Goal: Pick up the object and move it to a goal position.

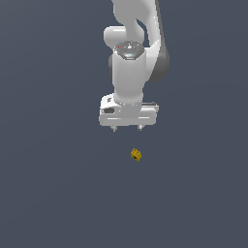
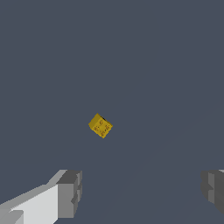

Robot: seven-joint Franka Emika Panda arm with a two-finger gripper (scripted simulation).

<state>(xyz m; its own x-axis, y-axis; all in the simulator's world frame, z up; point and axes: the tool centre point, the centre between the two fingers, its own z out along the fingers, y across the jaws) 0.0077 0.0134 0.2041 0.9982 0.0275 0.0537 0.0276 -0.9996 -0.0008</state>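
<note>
The object (image 1: 136, 154) is a tiny mustard-yellow blocky piece with darker facets, lying on the dark grey-blue floor. My white gripper (image 1: 127, 129) hangs above it, a little toward the exterior view's left, with its two short fingers spread wide apart and nothing between them. In the wrist view the object (image 2: 100, 125) lies ahead of the fingertips (image 2: 70, 192), apart from both fingers and nearer to the one with the white body showing. The gripper (image 2: 142, 190) is open and empty.
The plain dark grey-blue floor (image 1: 48, 193) fills both views. The white arm (image 1: 131, 53) rises above the gripper in the exterior view. No other object or edge shows.
</note>
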